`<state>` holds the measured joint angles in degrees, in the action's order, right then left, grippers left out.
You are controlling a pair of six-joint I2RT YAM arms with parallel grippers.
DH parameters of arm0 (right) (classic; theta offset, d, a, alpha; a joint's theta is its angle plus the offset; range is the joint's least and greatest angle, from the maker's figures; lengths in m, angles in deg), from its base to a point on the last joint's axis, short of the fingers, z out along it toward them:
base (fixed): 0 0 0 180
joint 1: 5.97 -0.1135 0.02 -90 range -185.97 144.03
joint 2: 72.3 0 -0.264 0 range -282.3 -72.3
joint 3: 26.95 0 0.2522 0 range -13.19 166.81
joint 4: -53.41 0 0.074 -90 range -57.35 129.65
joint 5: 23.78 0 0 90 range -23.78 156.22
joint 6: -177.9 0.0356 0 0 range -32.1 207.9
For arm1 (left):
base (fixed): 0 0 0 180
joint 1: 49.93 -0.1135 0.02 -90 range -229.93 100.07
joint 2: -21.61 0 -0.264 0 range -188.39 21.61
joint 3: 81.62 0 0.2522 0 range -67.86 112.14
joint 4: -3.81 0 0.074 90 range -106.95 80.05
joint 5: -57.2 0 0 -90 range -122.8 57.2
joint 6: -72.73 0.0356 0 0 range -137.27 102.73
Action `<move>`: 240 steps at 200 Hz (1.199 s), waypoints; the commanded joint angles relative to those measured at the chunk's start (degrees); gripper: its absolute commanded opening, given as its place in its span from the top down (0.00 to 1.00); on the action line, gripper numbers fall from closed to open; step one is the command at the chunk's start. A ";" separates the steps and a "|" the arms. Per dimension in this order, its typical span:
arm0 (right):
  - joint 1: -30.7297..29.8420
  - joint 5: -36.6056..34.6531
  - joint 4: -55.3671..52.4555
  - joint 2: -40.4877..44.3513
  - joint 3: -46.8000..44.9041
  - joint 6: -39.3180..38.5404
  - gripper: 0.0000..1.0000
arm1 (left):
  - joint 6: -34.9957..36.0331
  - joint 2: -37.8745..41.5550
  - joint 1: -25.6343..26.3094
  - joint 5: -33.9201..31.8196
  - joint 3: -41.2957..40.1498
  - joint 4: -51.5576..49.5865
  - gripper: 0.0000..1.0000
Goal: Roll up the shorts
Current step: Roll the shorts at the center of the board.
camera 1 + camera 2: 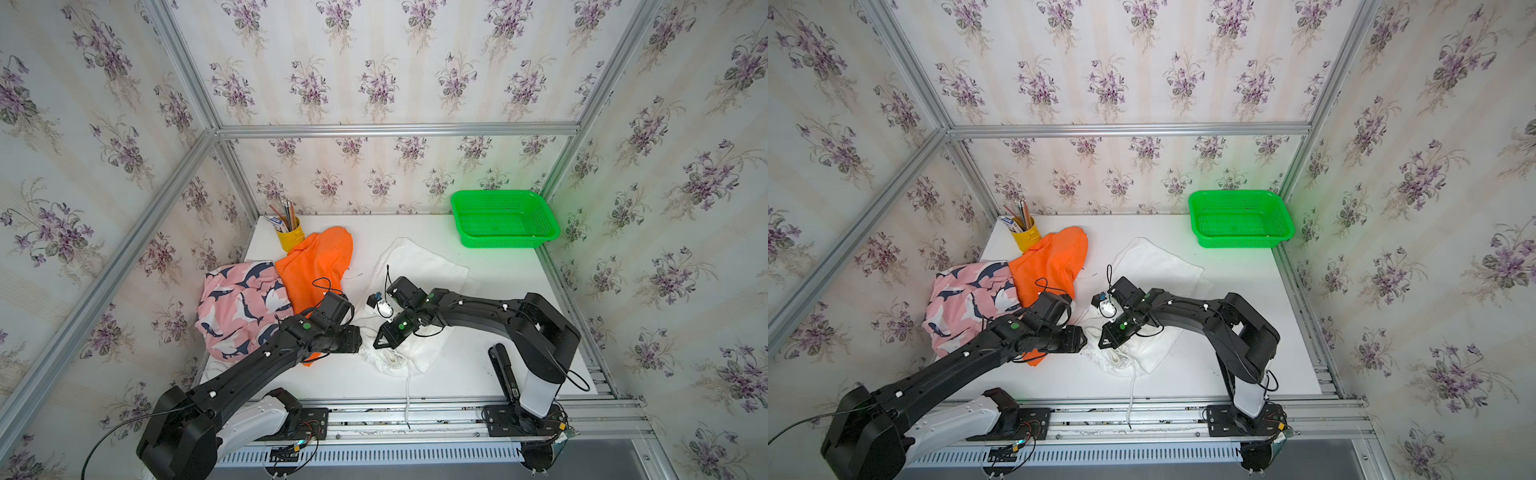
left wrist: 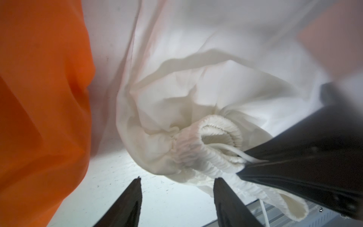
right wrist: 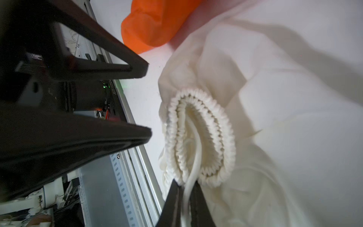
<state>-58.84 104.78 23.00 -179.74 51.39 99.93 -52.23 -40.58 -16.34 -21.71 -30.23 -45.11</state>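
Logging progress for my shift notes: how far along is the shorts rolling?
Done: nothing fully rolled. In hand: the white shorts, waistband end curled into a first coil, right claw shut on it; left claw open beside it, holding nothing. Left: finishing that roll, then the orange shorts and shark-print shorts, both lying crumpled.

I see white shorts: thin matt cloth, ribbed elastic waistband, smooth cord. Orange shorts: smooth thin cloth. Shark shorts, left of frame: soft printed cloth. Basket, upper right: glossy perforated plastic. Table: matt white, lightly scuffed. Frame rails: brushed metal. Walls: matt floral paper.
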 commanded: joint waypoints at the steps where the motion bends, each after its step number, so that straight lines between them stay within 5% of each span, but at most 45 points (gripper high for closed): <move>1: -0.05 1.59 1.40 -2.21 -0.05 1.49 1.00 | -0.11 -1.22 0.31 0.42 1.57 0.68 0.34; 33: 0.30 -0.87 0.53 -2.22 0.13 1.77 0.96 | 1.70 -6.99 1.17 -1.85 4.87 0.53 0.40; 55: 0.39 -4.04 -1.13 -0.15 0.07 1.69 0.87 | 3.54 -12.38 2.08 -4.82 7.30 0.01 0.53; 92: 0.39 -10.74 -6.08 5.22 -0.68 1.93 0.69 | 5.15 -18.47 2.45 -6.48 9.26 1.24 0.60; 111: 0.40 -13.88 -7.15 8.62 -2.18 2.20 0.71 | 5.75 -22.77 2.45 -7.04 10.14 1.70 0.63; 159: 0.40 -16.44 -3.60 8.34 -6.23 3.69 1.00 | 6.80 -26.88 2.32 -7.12 11.72 2.99 0.68; 240: -0.25 -25.00 -2.87 14.73 -11.06 5.44 0.95 | 7.80 -33.12 1.49 -5.96 14.23 4.32 0.73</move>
<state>-58.46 85.35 23.20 -169.16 39.83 104.67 -45.72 -72.06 -14.71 -26.78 -16.62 -41.02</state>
